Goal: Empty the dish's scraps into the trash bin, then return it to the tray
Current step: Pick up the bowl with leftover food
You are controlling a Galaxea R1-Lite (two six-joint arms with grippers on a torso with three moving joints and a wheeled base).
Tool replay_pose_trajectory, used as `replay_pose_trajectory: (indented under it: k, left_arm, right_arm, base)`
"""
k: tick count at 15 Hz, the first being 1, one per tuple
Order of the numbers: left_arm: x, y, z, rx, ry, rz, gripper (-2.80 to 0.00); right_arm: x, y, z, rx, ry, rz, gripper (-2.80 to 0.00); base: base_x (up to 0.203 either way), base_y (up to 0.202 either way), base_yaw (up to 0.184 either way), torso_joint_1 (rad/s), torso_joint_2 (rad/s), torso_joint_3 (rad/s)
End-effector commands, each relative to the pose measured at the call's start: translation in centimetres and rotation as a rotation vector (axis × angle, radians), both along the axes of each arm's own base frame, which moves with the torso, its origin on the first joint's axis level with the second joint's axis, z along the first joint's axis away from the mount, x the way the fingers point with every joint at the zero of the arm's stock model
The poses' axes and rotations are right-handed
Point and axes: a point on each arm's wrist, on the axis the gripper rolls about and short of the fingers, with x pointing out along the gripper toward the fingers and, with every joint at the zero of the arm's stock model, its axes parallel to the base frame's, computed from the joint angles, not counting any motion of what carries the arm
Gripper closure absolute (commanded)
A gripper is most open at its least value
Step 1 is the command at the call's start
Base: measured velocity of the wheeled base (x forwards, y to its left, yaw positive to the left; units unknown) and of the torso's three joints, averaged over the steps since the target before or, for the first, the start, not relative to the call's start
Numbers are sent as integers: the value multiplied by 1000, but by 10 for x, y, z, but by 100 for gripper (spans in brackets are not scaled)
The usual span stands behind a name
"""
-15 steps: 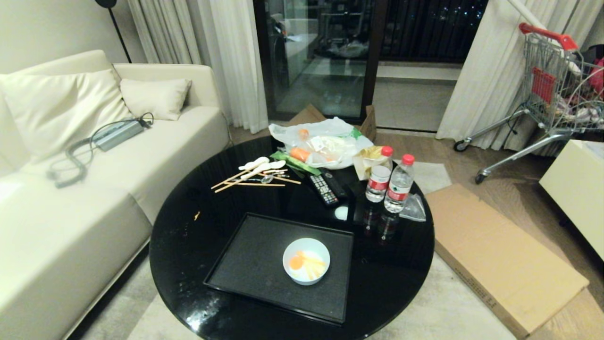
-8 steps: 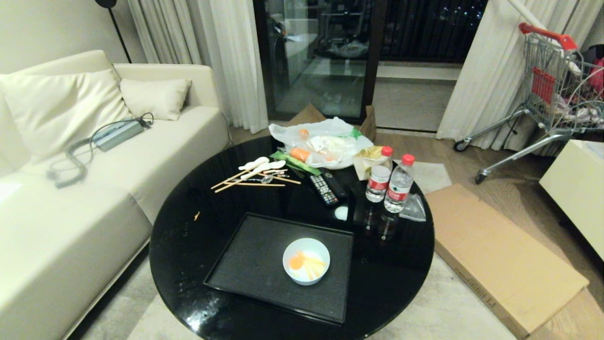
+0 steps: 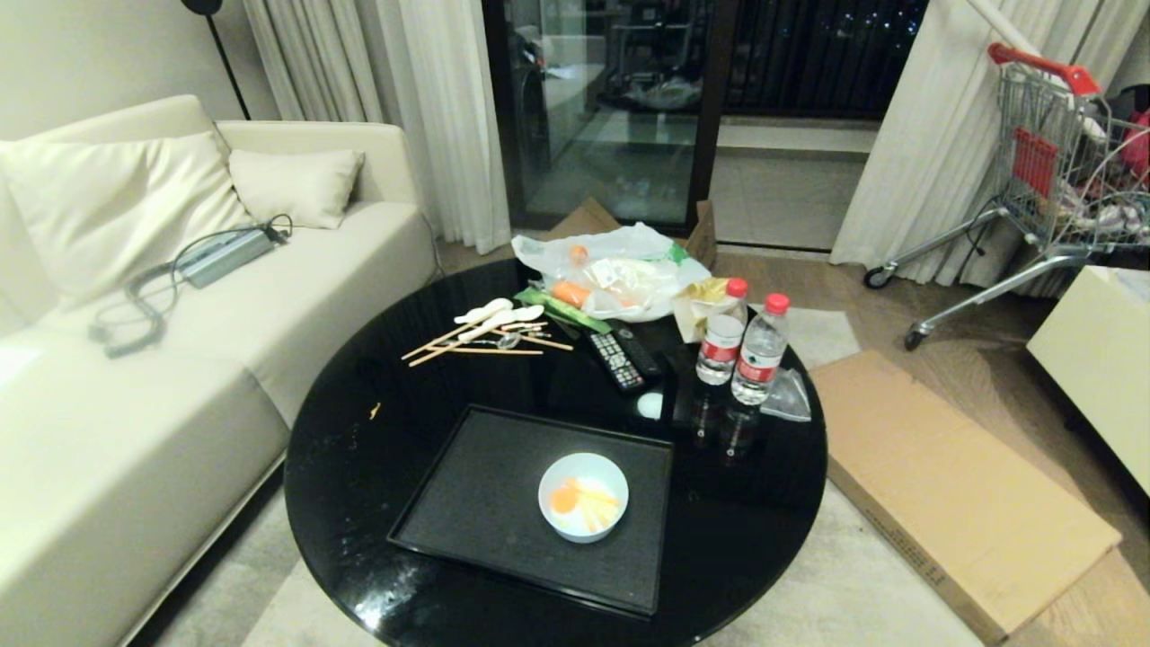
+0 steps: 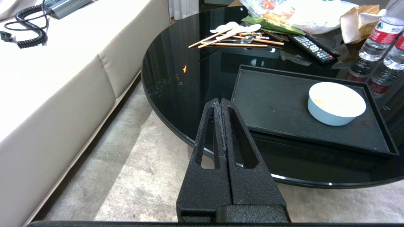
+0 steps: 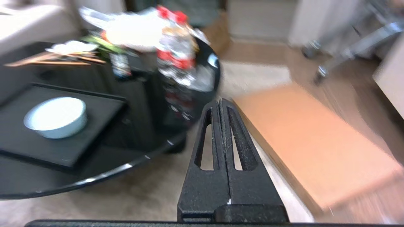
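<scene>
The dish (image 3: 583,496), a small white bowl, sits in the right part of the black tray (image 3: 485,503) on the round black table. Inside it lie the scraps (image 3: 579,502): an orange slice and yellow strips. The dish (image 4: 336,103) and the tray (image 4: 277,104) also show in the left wrist view, and the dish (image 5: 56,117) shows in the right wrist view. My left gripper (image 4: 220,100) is shut and empty near the table's front edge, left of the tray. My right gripper (image 5: 220,101) is shut and empty off the table's right side. Neither arm shows in the head view. The trash bin is out of view.
Behind the tray stand two water bottles (image 3: 744,349), remote controls (image 3: 622,358), chopsticks and spoons (image 3: 490,331) and a plastic bag of food (image 3: 620,270). A cream sofa (image 3: 162,359) is on the left, a flat cardboard box (image 3: 961,485) on the floor at the right, a shopping cart (image 3: 1051,171) beyond.
</scene>
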Motion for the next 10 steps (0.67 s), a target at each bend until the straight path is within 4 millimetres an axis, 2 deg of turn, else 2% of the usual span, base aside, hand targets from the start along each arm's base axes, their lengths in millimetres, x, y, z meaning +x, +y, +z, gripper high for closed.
replay_pose_trajectory:
  k: [1, 6, 10]
  left_arm:
    - [0, 0, 0, -1, -1, 0, 0]
    - [0, 0, 0, -1, -1, 0, 0]
    - [0, 0, 0, -1, -1, 0, 0]
  right_arm:
    - [-7, 2, 20, -28, -62, 83, 0]
    - [-26, 9, 57, -155, -146, 409, 0]
    - [-16, 12, 91, -194, -123, 523, 0]
  base:
    - [0, 0, 0, 0, 0, 0]
    - [0, 0, 0, 0, 0, 0]
    - [0, 0, 0, 0, 0, 0]
